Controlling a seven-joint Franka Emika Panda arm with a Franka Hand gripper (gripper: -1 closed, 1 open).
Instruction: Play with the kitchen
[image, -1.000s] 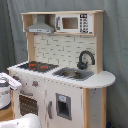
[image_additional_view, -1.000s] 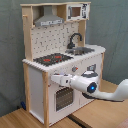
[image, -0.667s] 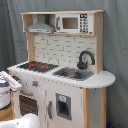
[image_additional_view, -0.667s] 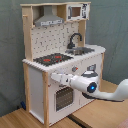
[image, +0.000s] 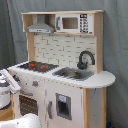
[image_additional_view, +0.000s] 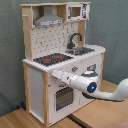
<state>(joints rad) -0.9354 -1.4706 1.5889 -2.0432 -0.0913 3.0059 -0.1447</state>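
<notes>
The kitchen (image: 65, 95) is a tall white and light-wood toy with a black-red hob (image: 37, 65), a black faucet (image: 85, 59), a sink (image: 72, 74), a grey hood (image: 40, 27) and a small microwave (image: 75, 23). In the second exterior view the kitchen (image_additional_view: 37, 85) stands left of centre. My white arm (image_additional_view: 92, 86) reaches in from the second exterior view's right. The gripper (image_additional_view: 55, 75) is at the front panel, just above the windowed oven door (image_additional_view: 62, 97) and below the hob (image_additional_view: 52, 58). In the first exterior view the gripper (image: 11, 82) shows at the left edge, beside the oven door (image: 27, 104).
A grey curtain (image_additional_view: 115, 25) hangs behind the kitchen. It stands on wooden boards (image_additional_view: 20, 120). A white rounded part (image: 20, 122) fills the bottom left of the first exterior view. A small blue item (image_additional_view: 22, 105) lies by the kitchen's base.
</notes>
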